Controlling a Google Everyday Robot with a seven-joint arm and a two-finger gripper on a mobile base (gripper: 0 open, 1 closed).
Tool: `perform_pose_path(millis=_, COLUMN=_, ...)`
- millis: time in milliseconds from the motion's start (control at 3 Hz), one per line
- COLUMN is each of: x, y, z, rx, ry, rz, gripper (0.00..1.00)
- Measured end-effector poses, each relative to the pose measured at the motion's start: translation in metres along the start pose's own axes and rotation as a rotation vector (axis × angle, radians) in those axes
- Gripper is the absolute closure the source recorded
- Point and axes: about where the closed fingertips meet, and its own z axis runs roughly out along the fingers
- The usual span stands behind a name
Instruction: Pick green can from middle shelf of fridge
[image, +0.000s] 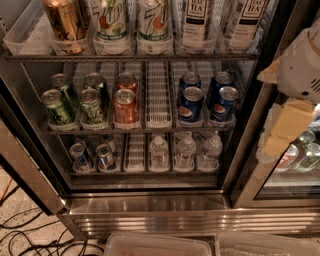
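Observation:
The fridge stands open in front of me, with a steel frame and several wire racks. On the middle shelf short cans stand in white lane trays. The green can, dark green with pale mottled print and a silver top, stands at the front of the second lane from the left. Brighter green cans fill the lane to its left, and a red-orange can stands to its right. My gripper, pale yellow under a white arm housing, hangs at the right edge, outside the fridge and well right of the can.
Blue Pepsi cans stand on the right of the middle shelf. Tall 7UP cans and tea bottles are on the rack above, water bottles below. A glass door is at the right. Cables lie on the floor at the left.

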Motion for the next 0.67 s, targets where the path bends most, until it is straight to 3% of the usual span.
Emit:
perform_pose_path(millis=333, x=-0.038, y=0.025, z=0.018, rx=-0.017, ry=-0.064, rz=0.001, gripper=0.0)
perform_pose_path(millis=667, x=-0.082, y=0.056, z=0.042, rx=-0.053, ry=-0.19, rz=0.035, gripper=0.0)
